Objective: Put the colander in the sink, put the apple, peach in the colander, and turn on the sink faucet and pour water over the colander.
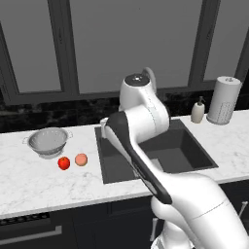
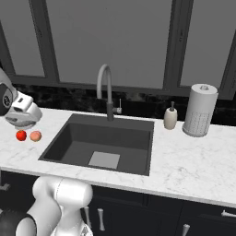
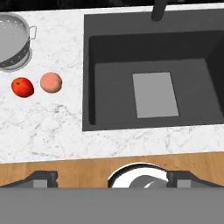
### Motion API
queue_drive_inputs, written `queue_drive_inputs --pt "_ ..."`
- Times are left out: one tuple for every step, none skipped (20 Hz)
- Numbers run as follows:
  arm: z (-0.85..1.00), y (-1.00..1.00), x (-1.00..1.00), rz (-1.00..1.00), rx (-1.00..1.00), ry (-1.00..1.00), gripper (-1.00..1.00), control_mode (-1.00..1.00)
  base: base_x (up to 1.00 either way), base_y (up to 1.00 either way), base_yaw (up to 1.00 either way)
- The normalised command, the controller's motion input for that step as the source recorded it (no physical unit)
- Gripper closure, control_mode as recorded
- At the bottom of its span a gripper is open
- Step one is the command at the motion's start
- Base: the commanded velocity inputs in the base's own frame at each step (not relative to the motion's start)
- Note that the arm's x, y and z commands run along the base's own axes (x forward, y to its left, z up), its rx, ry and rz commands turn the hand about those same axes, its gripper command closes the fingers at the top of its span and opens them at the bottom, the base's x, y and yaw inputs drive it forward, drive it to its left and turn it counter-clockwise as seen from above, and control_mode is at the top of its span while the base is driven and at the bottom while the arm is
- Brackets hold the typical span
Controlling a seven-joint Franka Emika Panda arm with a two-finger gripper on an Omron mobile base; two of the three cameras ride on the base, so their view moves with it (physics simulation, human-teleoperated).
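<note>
Marble counter (image 1: 44,182) holds dark sink (image 1: 187,141) beneath grey windows (image 1: 121,44).

The dark sink (image 2: 99,143) is set in the white marble tabletop (image 2: 193,161), with the faucet (image 2: 106,90) standing behind it. The apple (image 2: 20,135) and peach (image 2: 35,135) lie side by side left of the sink. A soap dispenser (image 2: 170,117) and paper towel roll (image 2: 200,109) stand to the right.
</note>
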Motion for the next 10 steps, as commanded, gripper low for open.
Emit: queue_drive_inputs --pt "-0.15 0.68 0.39 -0.11 0.00 0.00 -1.00 -1.00 0.00 0.00 0.00" --pt "-0.16 0.74 0.41 -0.13 0.00 0.00 -1.00 -1.00 0.00 0.00 0.00" --pt "-0.17 0.77 0.46 -0.14 0.00 0.00 -1.00 -1.00 0.00 0.00 0.00" --pt "-0.30 0.91 0.49 -0.17 0.00 0.00 -1.00 -1.00 0.00 0.00 0.00" --pt "-0.29 0.80 0.44 -0.17 0.00 0.00 -1.00 -1.00 0.00 0.00 0.00" --pt "-0.24 0.69 0.40 -0.15 0.00 0.00 -1.00 -1.00 0.00 0.00 0.00" --pt "-0.15 0.66 0.41 -0.14 0.00 0.00 -1.00 -1.00 0.00 0.00 0.00" --pt "-0.11 0.63 0.49 -0.13 0.00 0.00 -1.00 -1.00 0.00 0.00 0.00" --pt "-0.09 0.54 0.57 -0.11 0.00 0.00 -1.00 -1.00 0.00 0.00 0.00" --pt "-0.04 0.46 0.57 -0.10 0.03 0.00 -1.00 -1.00 0.00 0.00 0.00"
